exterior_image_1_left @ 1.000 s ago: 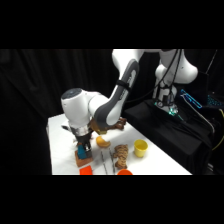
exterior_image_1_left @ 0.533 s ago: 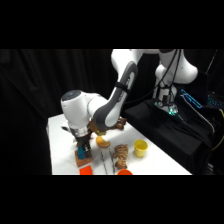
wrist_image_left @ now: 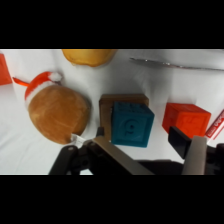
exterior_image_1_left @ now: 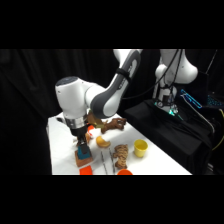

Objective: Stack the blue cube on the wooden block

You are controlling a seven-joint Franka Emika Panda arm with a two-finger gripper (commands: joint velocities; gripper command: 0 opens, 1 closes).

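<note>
White rounded arm [exterior_image_1_left: 107, 92], dark grey joint bands; black end effector [wrist_image_left: 145, 150] linkage, grey fingers [wrist_image_left: 197, 155].

- The blue cube [wrist_image_left: 131, 125] is teal-blue, with a darker blue figure on its facing side.
- The wooden block [wrist_image_left: 109, 106] under it is brown.
- To the right, an orange cube [wrist_image_left: 186, 120] is bright orange-red.
- To the left, a plush toy [wrist_image_left: 57, 111] is tan-brown, with a red-and-white striped band.
- The desk [wrist_image_left: 125, 75] is white.
- In the side view, a cup [exterior_image_1_left: 141, 148] is yellow, and the arm [exterior_image_1_left: 75, 100] is white with a dark grey joint.
</note>
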